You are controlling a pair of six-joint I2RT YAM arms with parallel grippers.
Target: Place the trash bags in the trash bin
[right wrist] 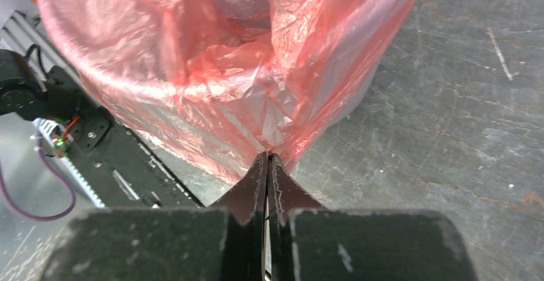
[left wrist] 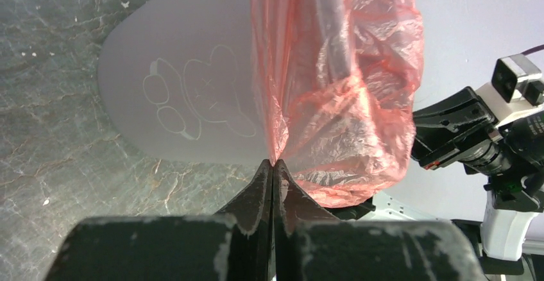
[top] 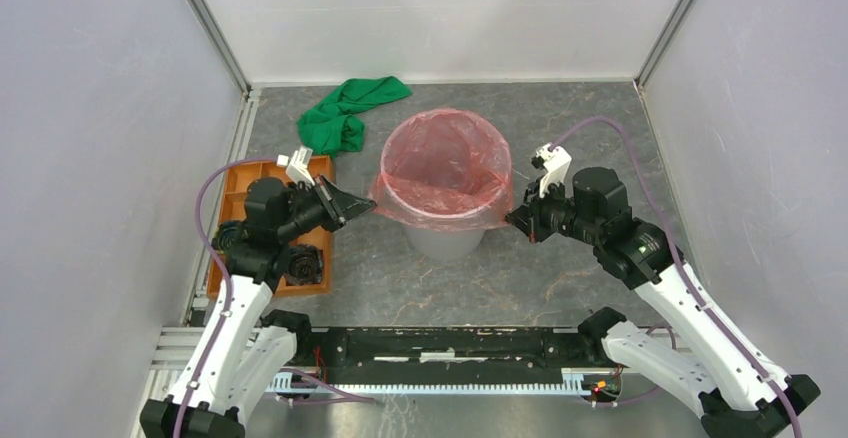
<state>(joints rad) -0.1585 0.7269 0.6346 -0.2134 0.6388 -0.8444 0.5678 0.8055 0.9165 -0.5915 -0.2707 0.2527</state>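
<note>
The translucent red trash bag (top: 445, 163) lines the round light-grey trash bin (top: 445, 240) at the table's middle, its edge folded down over the rim. My left gripper (top: 366, 208) is shut on the bag's left edge (left wrist: 277, 146), beside the bin's wall (left wrist: 186, 69). My right gripper (top: 512, 220) is shut on the bag's right edge (right wrist: 272, 146). The bag's wrinkled skirt (right wrist: 192, 82) hangs over the bin on both sides.
A green cloth (top: 350, 110) lies at the back, left of the bin. An orange compartment tray (top: 245, 180) sits under my left arm at the left wall. Grey walls close the table on three sides. A black rail (top: 450, 343) runs along the near edge.
</note>
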